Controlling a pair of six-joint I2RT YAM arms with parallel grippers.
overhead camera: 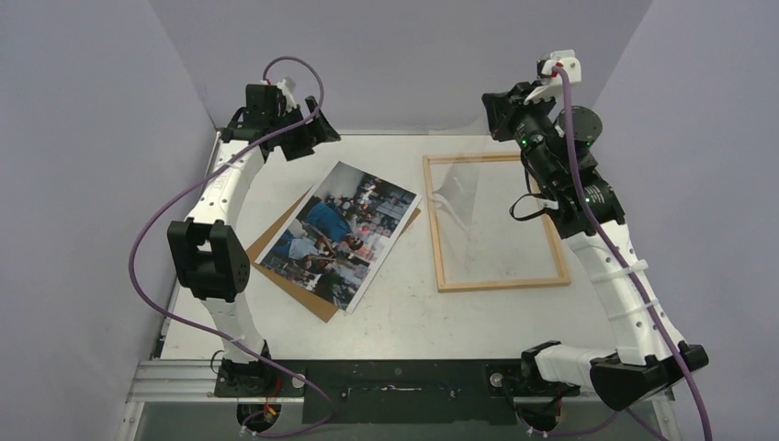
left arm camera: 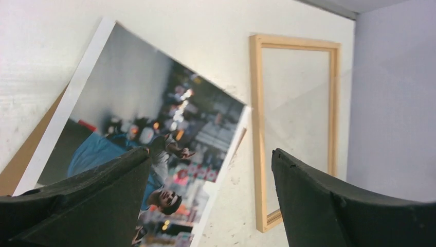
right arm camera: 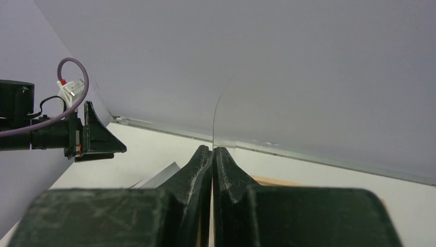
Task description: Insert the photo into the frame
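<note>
Glossy photo (overhead camera: 338,231) lies tilted on a brown board (overhead camera: 294,280), left of the wooden frame (overhead camera: 501,283). Near its far end the left claw (left arm camera: 211,157) hangs wide open; the right claw (right arm camera: 212,154) pinches a clear sheet (overhead camera: 457,193) upright.

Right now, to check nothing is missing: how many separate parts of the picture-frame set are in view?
4: photo left of centre, lying on the brown backing board; frame to its right; clear sheet pinched in the shut right jaws over the frame.
</note>
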